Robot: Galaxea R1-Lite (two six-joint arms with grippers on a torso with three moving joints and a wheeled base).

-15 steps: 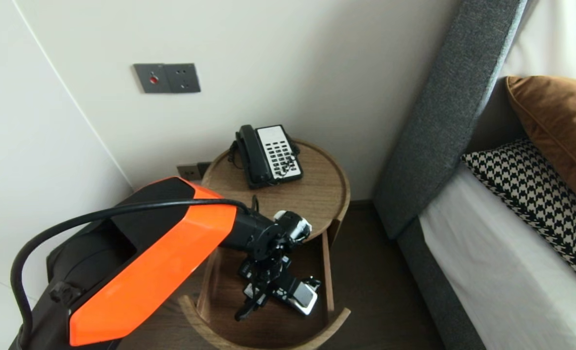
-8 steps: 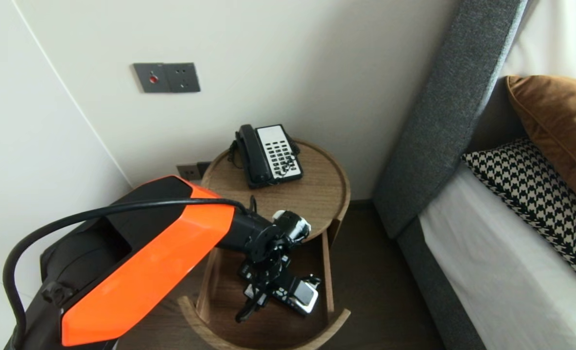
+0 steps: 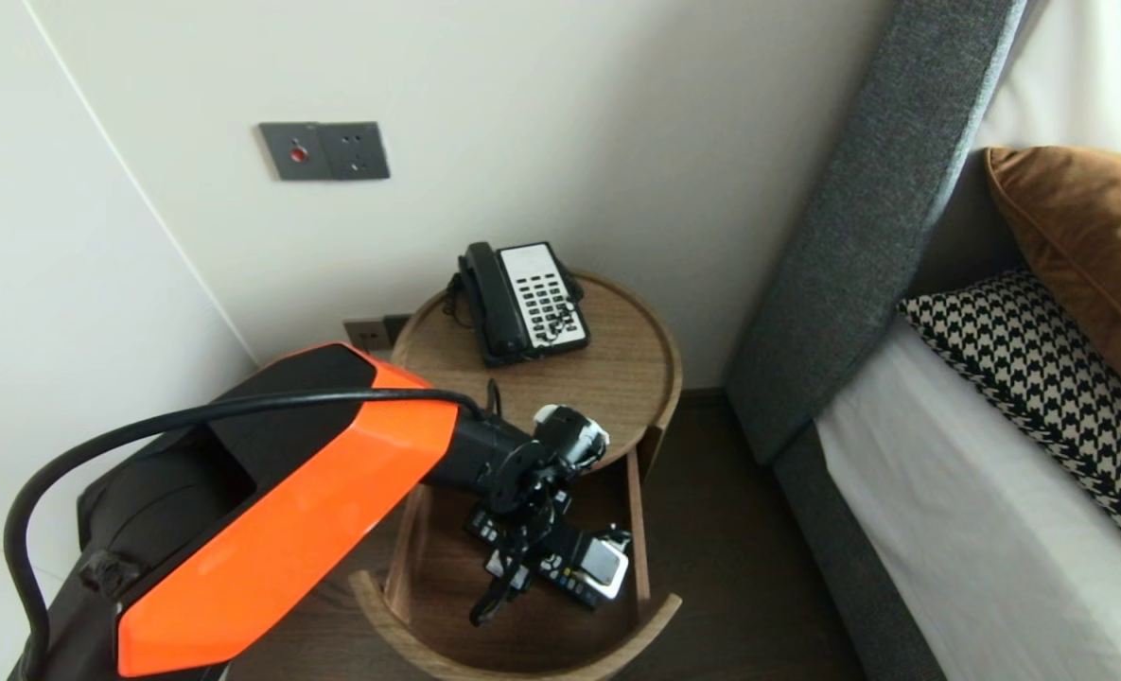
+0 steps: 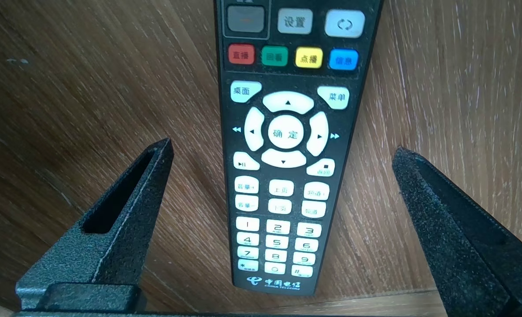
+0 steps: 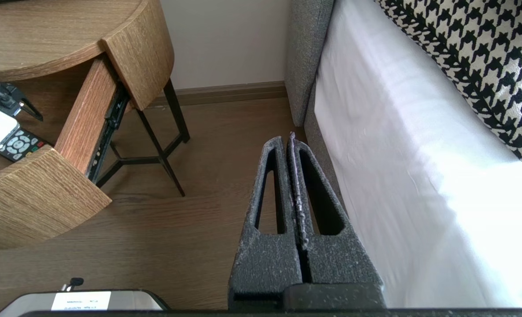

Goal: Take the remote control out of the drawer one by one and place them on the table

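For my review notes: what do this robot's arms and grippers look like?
Left arm: glossy orange-and-black shell, with a black cable looping over it and a black wrist. Left gripper and right gripper: matte black, grainy, wedge-shaped fingers with hollow triangular cut-outs.

The left wrist view cuts off the remote (image 4: pixel 287 145) past its coloured buttons (image 4: pixel 309 57).

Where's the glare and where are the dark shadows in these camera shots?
Head view: the open drawer lies in shade below the tabletop, and the wall is evenly lit. Left wrist view: the remote, under the open left claw, shows no glare, and the wood darkens to one side. Right wrist view: the bed sheet is washed out white, and the drawer's inside is dark.
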